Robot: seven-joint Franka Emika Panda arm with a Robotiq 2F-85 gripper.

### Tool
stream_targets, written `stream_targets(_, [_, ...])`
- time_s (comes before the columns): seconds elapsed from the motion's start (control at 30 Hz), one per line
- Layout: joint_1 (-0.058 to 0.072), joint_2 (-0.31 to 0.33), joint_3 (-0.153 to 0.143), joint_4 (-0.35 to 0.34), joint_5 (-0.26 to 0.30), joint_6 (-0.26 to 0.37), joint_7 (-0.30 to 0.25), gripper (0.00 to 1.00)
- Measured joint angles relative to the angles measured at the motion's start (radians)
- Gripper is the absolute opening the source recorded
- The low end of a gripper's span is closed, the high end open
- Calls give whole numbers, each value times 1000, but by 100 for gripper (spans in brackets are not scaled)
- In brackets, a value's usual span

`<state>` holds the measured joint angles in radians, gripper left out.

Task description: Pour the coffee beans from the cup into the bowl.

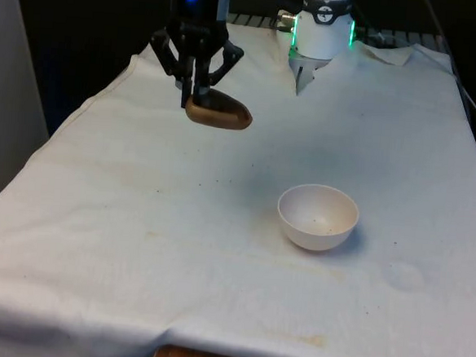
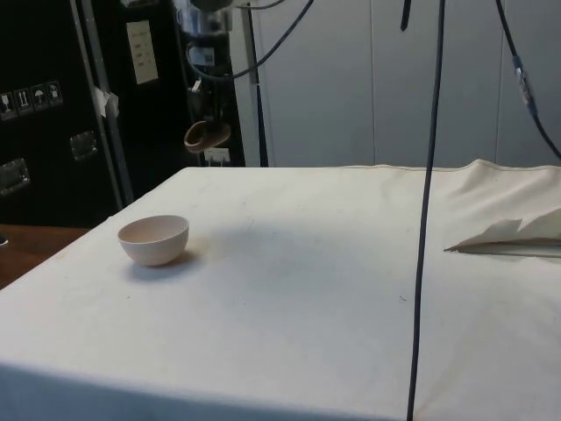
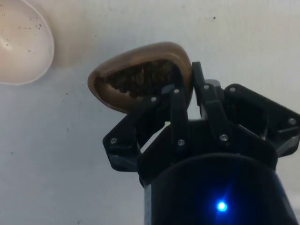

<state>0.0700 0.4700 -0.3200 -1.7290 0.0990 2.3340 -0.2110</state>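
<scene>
A small brown cup (image 1: 219, 111) hangs in the air above the table's far part, towards the front view's left. My gripper (image 1: 196, 94) is shut on its rim. The wrist view looks down into the cup (image 3: 140, 77), which is full of dark coffee beans (image 3: 136, 79); one finger sits inside the rim and one outside. From the side the cup (image 2: 206, 134) sits well above the cloth, tipped with its left end lower. A white bowl (image 1: 318, 217) stands on the cloth, nearer the camera and towards the front view's right of the cup. The bowl (image 3: 21, 42) holds only a few dark specks.
The white cloth (image 1: 135, 245) covers the whole table, with a raised fold (image 2: 508, 237) near the robot's base. A black cable (image 2: 428, 210) hangs down close in front of the side camera.
</scene>
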Motion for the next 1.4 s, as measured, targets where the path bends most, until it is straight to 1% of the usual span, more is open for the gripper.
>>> stream_targets(0.23, [1, 0, 33, 8, -67, 0, 65, 0])
stream_targets(0.3, [1, 1, 38, 9, -76, 0, 74, 0])
stream_targets(0.33, [2, 1, 47, 10, -95, 0, 92, 0])
stream_targets(0.57, [3, 1, 82, 13, -171, 0, 160, 0])
stream_targets(0.6, [3, 1, 82, 13, -171, 0, 160, 0])
stream_targets(0.83, [6, 1, 106, 15, -229, 0, 204, 0])
stream_targets(0.87, [6, 1, 106, 15, -229, 0, 204, 0])
stream_targets(1.07, [8, 1, 125, 16, -284, 0, 233, 0])
stream_targets(1.4, [11, 1, 140, 16, -343, 1, 240, 0])
